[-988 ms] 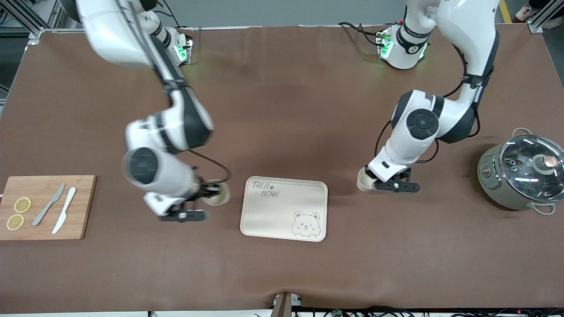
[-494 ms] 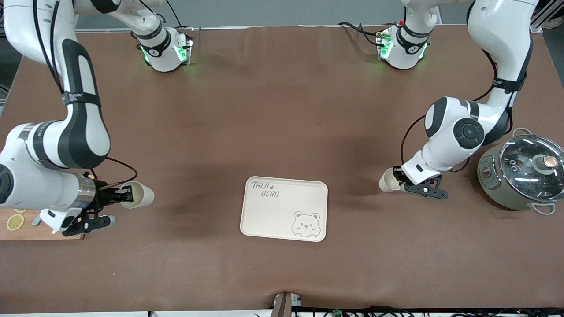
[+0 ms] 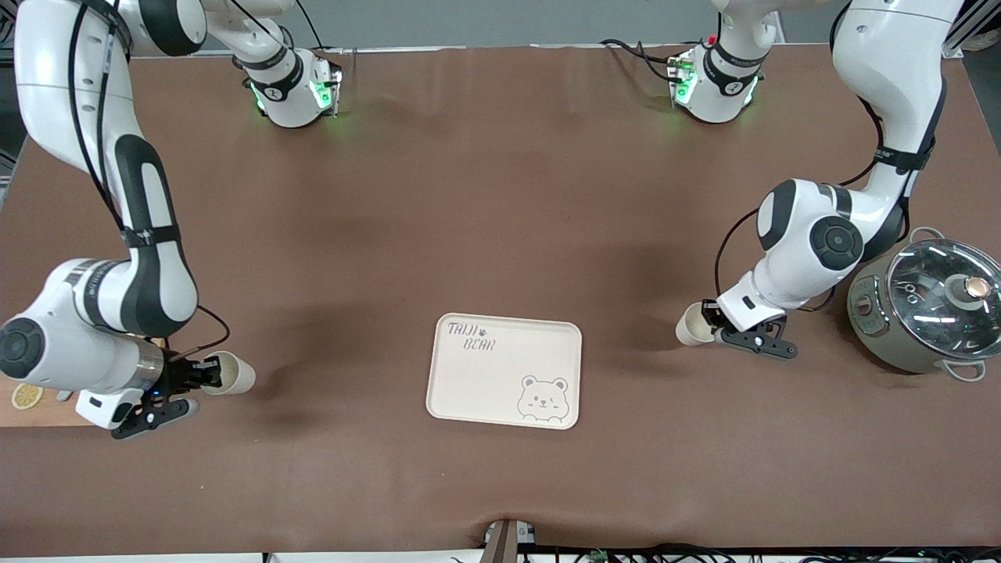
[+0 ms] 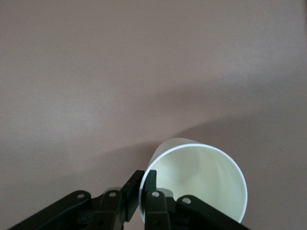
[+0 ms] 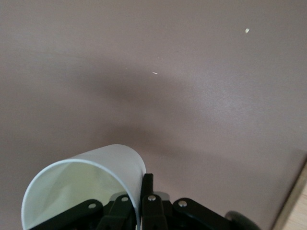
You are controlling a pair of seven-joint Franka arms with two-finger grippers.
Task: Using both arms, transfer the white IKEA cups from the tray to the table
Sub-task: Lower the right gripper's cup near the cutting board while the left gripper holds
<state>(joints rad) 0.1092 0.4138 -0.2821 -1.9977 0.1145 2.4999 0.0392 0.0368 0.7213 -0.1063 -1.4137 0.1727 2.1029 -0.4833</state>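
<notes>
At the right arm's end of the worktop (image 3: 485,195), a wooden cutting board (image 3: 31,413) with a lemon slice (image 3: 26,396) shows partly under the right arm. The right gripper (image 3: 205,374) is clamped on the rim of one white cup (image 3: 233,374), held upright over bare worktop beside the board; the right wrist view shows the fingers (image 5: 147,191) pinching the cup's wall. The cream bear-printed tray (image 3: 505,371) lies mid-worktop, holding nothing. Toward the left arm's end, the left gripper (image 3: 710,320) is clamped on the second white cup (image 3: 691,326), also upright, between the tray and a glass-lidded pot (image 3: 927,303).
</notes>
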